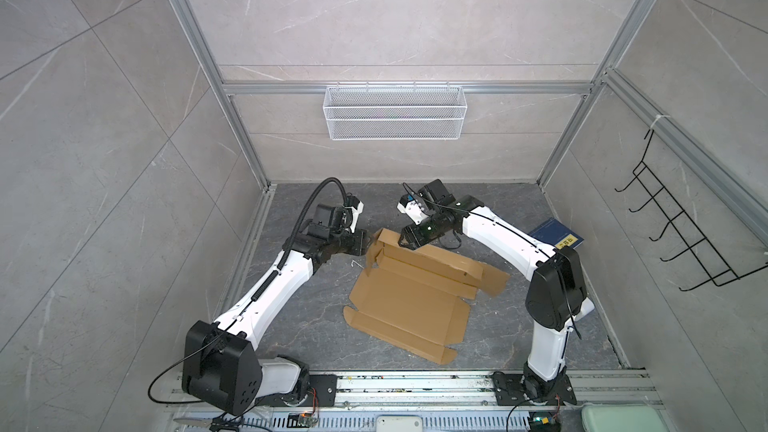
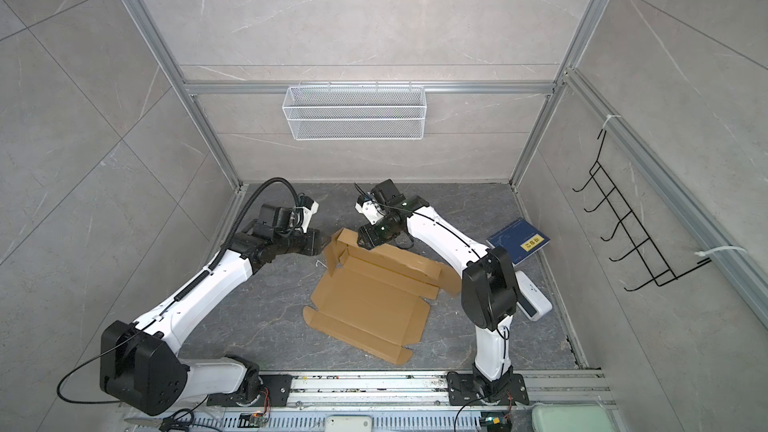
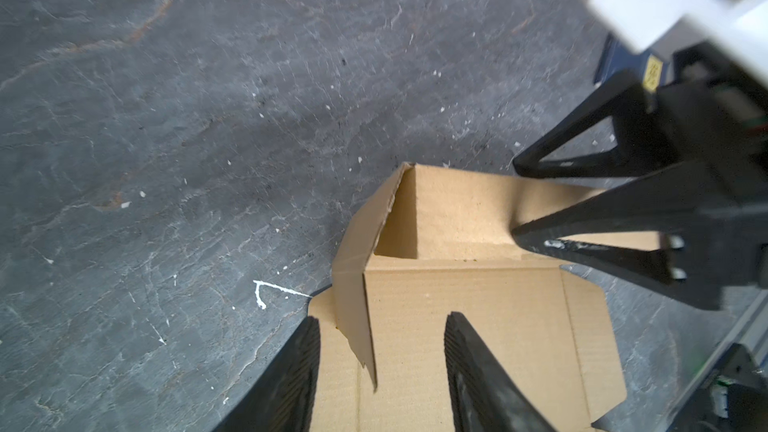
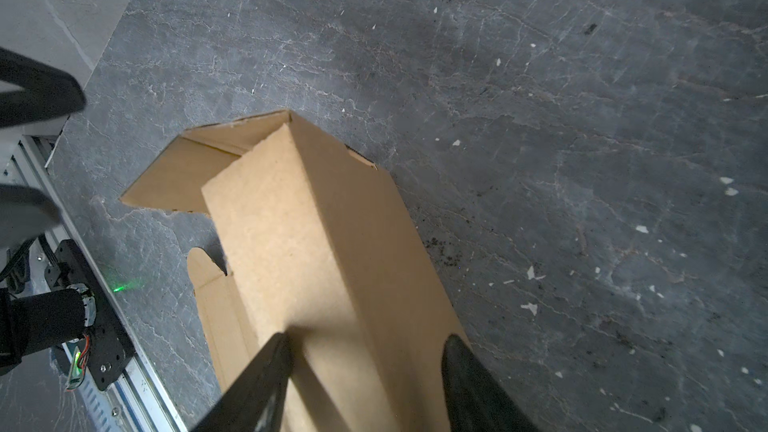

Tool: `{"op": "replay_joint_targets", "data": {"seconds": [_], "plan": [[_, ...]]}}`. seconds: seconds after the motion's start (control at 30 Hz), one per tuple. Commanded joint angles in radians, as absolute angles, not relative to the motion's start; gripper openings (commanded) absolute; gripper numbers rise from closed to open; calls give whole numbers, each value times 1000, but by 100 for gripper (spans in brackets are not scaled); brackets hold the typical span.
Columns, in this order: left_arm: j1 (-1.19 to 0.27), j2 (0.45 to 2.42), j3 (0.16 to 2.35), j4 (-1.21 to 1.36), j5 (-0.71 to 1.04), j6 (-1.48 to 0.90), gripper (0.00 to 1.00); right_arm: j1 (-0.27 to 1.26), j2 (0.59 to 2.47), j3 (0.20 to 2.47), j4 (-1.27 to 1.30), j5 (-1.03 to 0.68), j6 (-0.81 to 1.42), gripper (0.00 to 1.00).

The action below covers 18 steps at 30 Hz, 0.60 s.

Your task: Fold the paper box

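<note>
Left wrist view puts the left gripper (image 3: 382,320) at the far left corner of the paper box (image 1: 409,305). Its jaws stand part-way apart. The raised side flap (image 3: 353,284) runs edge-on between the two fingers, closer to one of them, and neither pad seems to press it. Just beyond, the right gripper (image 4: 369,337) straddles the upright far wall (image 4: 316,222). One finger sits on the wall's inner face and the other on the outer side. Those jaws are also apart, wider than the sheet is thick, so this looks like a loose straddle rather than a pinch.

Both top views show the two grippers close together over that one corner, left of centre and toward the far side. Apart from the upright far wall and its flaps, the rest of the cardboard lies flat on the dark stone tabletop (image 1: 299,326), spreading from the corner toward the near right. Its long axis runs from the far left corner down to the tabbed near edge, skewed to the rails. The far wall and the side flap at the corner are raised, and the near panel and the right-hand flaps lie open.

The side flap and the far wall meet at a right angle between the two tools. The left arm is nearer the flap and the right arm nearer the wall, so turning the flap in against the wall probably falls to the left arm.

A dark blue book (image 1: 557,234) lies well apart at the far right, behind the right arm.
</note>
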State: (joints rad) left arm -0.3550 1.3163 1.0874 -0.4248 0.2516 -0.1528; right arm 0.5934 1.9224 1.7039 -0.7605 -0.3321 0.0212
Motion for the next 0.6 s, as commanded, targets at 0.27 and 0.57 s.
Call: {"op": "replay_joint_targets", "data": {"seconds": [0.27, 0.57], "plan": [[-138, 1329, 936, -191, 387, -226, 52, 597, 1985, 1711, -840, -284, -9, 59], [-244, 1434, 857, -49, 327, -179, 56, 598, 1995, 1727, -851, -285, -14, 58]]}}
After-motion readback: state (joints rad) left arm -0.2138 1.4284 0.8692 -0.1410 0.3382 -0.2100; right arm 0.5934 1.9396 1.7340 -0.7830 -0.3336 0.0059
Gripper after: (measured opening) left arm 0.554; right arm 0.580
